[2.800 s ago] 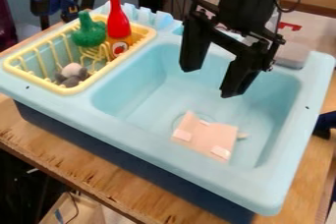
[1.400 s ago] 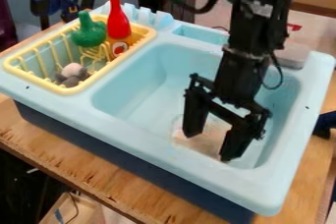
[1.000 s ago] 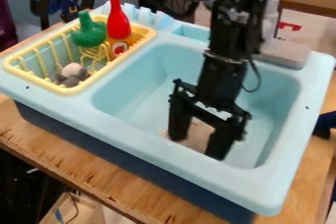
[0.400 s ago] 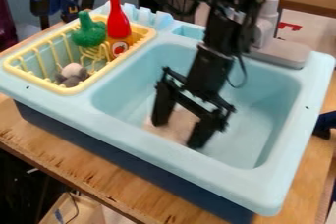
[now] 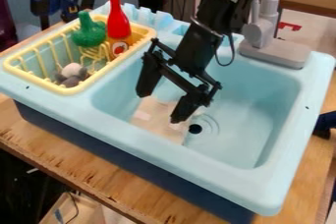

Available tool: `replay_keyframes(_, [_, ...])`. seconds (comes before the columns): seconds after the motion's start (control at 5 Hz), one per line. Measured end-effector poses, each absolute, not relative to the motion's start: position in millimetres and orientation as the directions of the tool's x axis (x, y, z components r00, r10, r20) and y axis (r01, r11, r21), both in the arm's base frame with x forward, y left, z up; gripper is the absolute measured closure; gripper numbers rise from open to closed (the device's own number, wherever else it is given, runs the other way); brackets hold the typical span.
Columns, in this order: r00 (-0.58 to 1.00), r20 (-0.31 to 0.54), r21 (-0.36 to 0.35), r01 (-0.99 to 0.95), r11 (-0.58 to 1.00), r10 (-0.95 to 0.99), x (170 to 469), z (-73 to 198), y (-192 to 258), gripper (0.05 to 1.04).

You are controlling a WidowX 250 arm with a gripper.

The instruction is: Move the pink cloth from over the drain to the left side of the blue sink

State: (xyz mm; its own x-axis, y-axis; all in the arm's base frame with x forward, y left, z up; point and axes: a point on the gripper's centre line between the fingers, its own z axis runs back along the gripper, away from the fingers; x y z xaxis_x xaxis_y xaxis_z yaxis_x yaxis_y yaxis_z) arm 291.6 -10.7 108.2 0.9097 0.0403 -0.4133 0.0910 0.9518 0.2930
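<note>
Spread gripper (image 5: 162, 106) over the pink sheet (image 5: 156, 117) in the sink (image 5: 263, 184).

The fingers stand wide apart, clasping nothing; whether their tips touch the sheet, I cannot tell. It lies directly below and slightly camera-side of them, its longer extent seeming to run upper left to lower right, like the finger spread. The drain (image 5: 195, 128) is lower right of the gripper, the yellow rack (image 5: 67, 90) upper left.

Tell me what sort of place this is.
Probably a robot test bench with a toy kitchen: a black gripper hangs over a light-blue play sink, beside a yellow dish rack.
</note>
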Motion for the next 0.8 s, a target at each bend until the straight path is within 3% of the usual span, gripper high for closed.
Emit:
replay_keyframes(0.4, [0.958,-0.277,0.203,0.130,0.971,-0.070,298.8,133.0,-23.4,0.084])
replay_keyframes(0.6, [0.977,-0.137,0.085,0.175,0.981,-0.162,292.2,158.3,-42.0,0.084])
replay_keyframes(0.8, [0.983,-0.076,0.050,0.169,0.984,-0.165,279.6,180.0,-45.0,0.084])
